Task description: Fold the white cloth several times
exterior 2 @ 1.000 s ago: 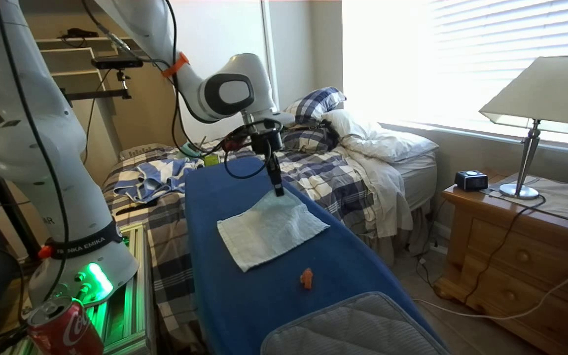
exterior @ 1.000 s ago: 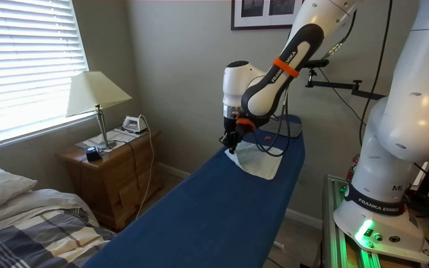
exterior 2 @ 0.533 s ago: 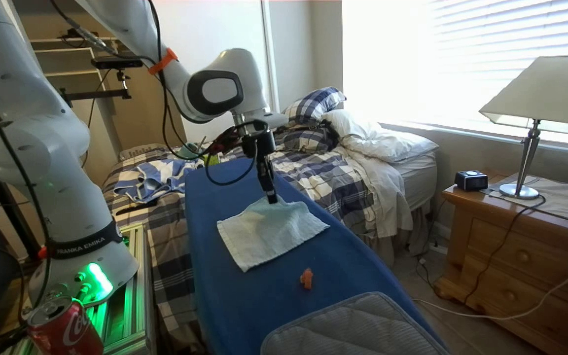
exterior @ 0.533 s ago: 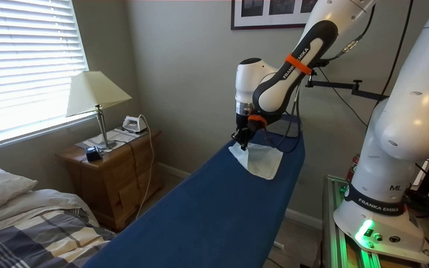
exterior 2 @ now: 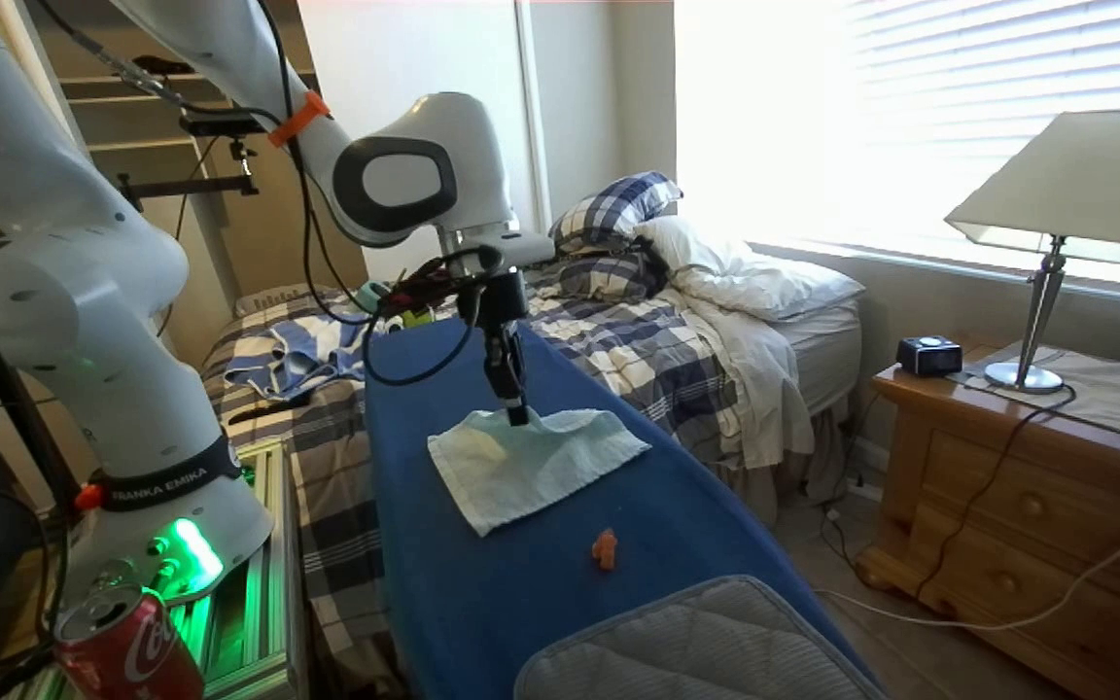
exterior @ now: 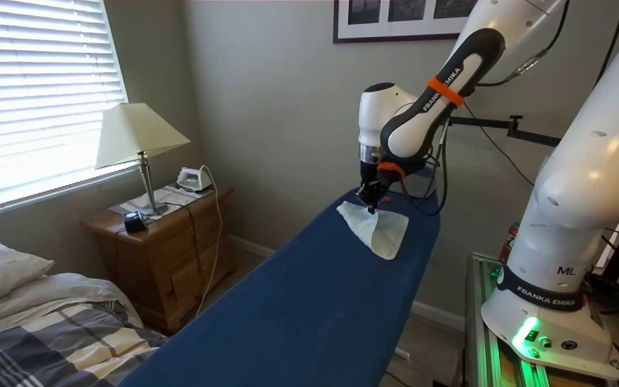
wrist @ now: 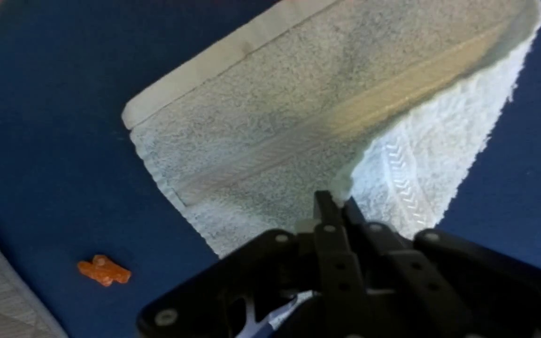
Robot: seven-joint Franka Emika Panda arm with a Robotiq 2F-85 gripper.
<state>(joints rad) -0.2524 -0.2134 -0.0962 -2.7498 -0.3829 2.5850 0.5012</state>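
Q. Where is the white cloth (wrist: 298, 126), and which step is in hand?

A. On the blue ironing board (exterior: 288, 322), one side lifted and turned over. My hand (wrist: 338, 202) is narrow, pinching the raised edge; whether at the very corner, I cannot tell. Judged mid-fold, probably the first, since no finished fold shows.

Q. Next move?

A. Wrist view, my hand as clock centre: flap (wrist: 421, 159) at 2 o'clock, hemmed corner (wrist: 141, 108) at 10. I should carry the edge low toward 10, lay it down, then release. Risk: thin fabric may bunch or drag. Task wants further folds.

Q. Farther out?

A. Same clock, between 8 and 9: a small orange piece (wrist: 104, 271), apart from the cloth, identity unclear; past it, a grey quilted pad (wrist: 3, 300).

Q. Any writing?

A. Clock centred on the cloth instead. "FRANKA EMIKA" on my base band (exterior: 541, 295) at 4 in an exterior view, "ML" just above it; the brand repeats on my forearm (exterior: 473, 54) at 1, crossed by an orange strap (exterior: 445, 91). In an exterior view, a red can (exterior 2: 127, 651) at 8 carries white script starting "Co"; likely Coca-Cola.
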